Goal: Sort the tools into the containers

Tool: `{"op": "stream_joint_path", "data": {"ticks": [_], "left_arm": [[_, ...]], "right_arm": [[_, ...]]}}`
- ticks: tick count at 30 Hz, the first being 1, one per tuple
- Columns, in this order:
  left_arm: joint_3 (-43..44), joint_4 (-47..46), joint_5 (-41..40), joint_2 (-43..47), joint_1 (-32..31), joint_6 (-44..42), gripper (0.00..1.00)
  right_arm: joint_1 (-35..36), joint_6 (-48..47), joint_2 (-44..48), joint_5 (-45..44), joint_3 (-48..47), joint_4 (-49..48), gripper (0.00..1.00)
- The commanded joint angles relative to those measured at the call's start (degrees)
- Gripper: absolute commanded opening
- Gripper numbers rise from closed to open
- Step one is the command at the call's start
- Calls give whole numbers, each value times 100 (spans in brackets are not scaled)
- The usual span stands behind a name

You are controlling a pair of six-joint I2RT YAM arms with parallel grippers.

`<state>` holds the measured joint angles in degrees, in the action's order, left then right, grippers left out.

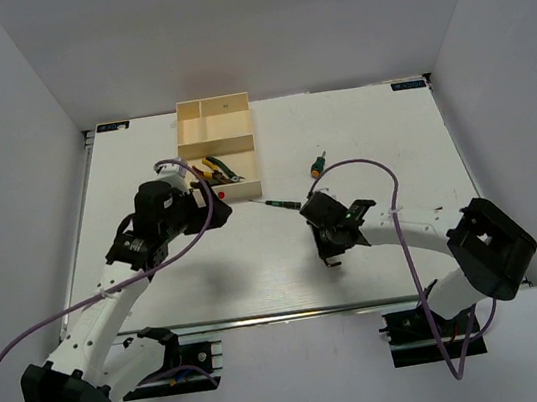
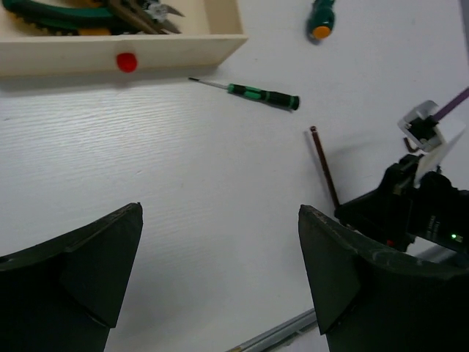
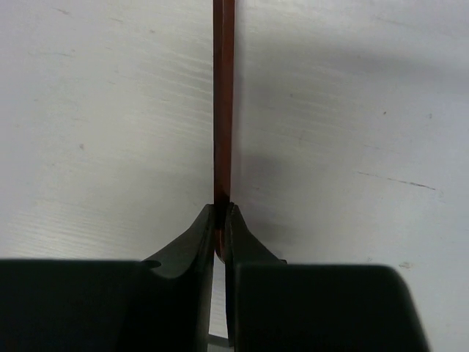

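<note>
My right gripper [image 3: 223,209] is shut on a dark reddish L-shaped hex key [image 3: 223,95], whose long arm sticks out past the fingertips just above the table. From above, this gripper [image 1: 331,250] is at the table's middle. The hex key also shows in the left wrist view [image 2: 323,165]. My left gripper [image 2: 220,213] is open and empty, and stands in front of the cream tray [image 1: 184,133]. A thin green-handled screwdriver [image 2: 260,94] lies near the tray's red dot [image 2: 127,61]. A stubby green screwdriver [image 1: 318,164] lies farther right. Pliers [image 1: 216,171] lie in the tray's near compartment.
The tray's two far compartments [image 1: 225,111] look bare. White walls close in the table at the left, right and back. A metal rail [image 1: 295,312] runs along the near edge. Purple cables [image 1: 387,183] loop over both arms.
</note>
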<state>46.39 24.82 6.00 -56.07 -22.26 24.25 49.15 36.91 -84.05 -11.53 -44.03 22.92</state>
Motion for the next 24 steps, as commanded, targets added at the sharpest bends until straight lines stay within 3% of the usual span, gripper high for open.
{"op": "stream_joint_path", "data": {"ticks": [1,11,24], "left_arm": [[326,-460,823,-192,-15,220,96],[503,-1172,1975,-1028,-68,887,91],[441,-1858,2248,-1582,-121,1512,83]], "right_arm": [[104,-359,257,-183,-736,108,0],[236,-667,205,-87,-1565,-129,0],[315,-799,556,414,-1591,-1122,0]]}}
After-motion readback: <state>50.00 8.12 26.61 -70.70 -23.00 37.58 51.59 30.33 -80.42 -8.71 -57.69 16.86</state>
